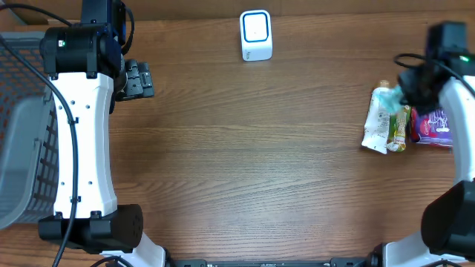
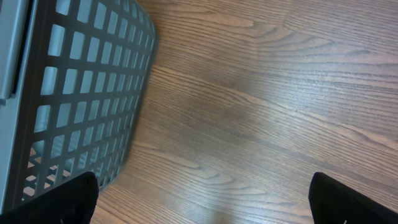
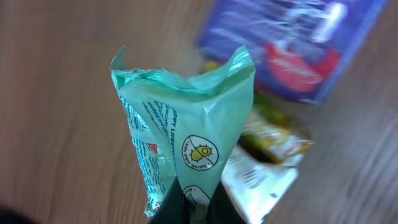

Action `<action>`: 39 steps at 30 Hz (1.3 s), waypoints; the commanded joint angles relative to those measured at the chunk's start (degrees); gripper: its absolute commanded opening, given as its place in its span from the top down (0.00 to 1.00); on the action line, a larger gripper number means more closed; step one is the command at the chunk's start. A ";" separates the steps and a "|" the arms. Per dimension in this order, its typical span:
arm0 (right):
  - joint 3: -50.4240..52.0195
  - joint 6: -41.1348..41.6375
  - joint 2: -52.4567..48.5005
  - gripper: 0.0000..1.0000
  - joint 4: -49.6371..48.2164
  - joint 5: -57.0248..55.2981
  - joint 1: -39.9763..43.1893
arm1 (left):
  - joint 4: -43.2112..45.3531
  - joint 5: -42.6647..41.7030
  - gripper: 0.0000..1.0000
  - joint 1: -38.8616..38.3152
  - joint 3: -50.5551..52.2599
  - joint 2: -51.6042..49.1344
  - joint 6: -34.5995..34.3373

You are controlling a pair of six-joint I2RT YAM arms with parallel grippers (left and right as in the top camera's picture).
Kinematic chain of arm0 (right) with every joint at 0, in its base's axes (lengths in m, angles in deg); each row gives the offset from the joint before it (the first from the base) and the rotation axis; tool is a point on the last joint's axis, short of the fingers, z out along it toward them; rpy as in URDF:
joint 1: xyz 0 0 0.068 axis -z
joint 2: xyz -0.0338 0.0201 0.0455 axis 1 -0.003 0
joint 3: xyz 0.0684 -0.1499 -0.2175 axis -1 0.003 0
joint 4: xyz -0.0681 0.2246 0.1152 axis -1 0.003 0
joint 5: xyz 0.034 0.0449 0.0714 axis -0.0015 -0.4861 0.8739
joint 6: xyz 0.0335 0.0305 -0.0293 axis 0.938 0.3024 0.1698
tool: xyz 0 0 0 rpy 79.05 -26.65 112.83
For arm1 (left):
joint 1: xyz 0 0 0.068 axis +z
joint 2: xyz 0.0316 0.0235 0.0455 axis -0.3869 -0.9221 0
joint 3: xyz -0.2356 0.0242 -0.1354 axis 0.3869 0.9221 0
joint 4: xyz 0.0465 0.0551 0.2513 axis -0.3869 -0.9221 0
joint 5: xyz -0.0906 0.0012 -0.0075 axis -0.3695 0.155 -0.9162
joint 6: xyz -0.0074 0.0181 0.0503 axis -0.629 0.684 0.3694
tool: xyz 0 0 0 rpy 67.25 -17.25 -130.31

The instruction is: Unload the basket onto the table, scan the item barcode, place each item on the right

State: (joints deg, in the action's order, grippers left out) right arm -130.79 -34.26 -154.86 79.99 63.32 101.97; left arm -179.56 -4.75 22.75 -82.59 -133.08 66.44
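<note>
Release step: my right gripper (image 3: 193,208) pinches the teal packet (image 3: 186,124); my left gripper (image 1: 138,79) gapes, idle. Next, I open my right gripper to let it go.

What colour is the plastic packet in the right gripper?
The crinkled plastic packet is mint green with dark blue print; right wrist view.
</note>
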 commanded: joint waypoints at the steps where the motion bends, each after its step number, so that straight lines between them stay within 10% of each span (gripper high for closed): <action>1: 2.25 0.92 0.26 0.96 -0.79 5.31 4.46 | 0.09 0.33 0.00 0.00 -0.83 0.85 0.63; 3: 2.86 -1.55 0.26 0.87 -1.09 8.72 6.23 | 0.09 0.33 0.00 0.00 -0.83 0.85 0.63; 7: 2.82 -6.99 1.27 0.30 -1.42 12.63 7.69 | 0.09 0.33 0.00 0.00 -0.83 0.85 0.63; 13: 2.73 -9.51 10.71 0.00 -1.49 12.98 7.85 | 0.09 0.33 0.00 0.00 -0.83 0.85 0.63; 27: 2.75 -20.87 40.50 0.00 15.78 25.16 6.45 | 0.09 0.33 0.01 0.00 -0.83 0.85 0.63; 39: 2.84 -31.08 46.18 0.00 22.27 20.48 5.57 | 0.09 0.33 0.00 0.00 -0.83 0.85 0.63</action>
State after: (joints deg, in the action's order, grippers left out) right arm -128.08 -58.37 -108.61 102.42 85.83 108.05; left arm -179.56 -4.75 22.75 -82.59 -133.08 66.44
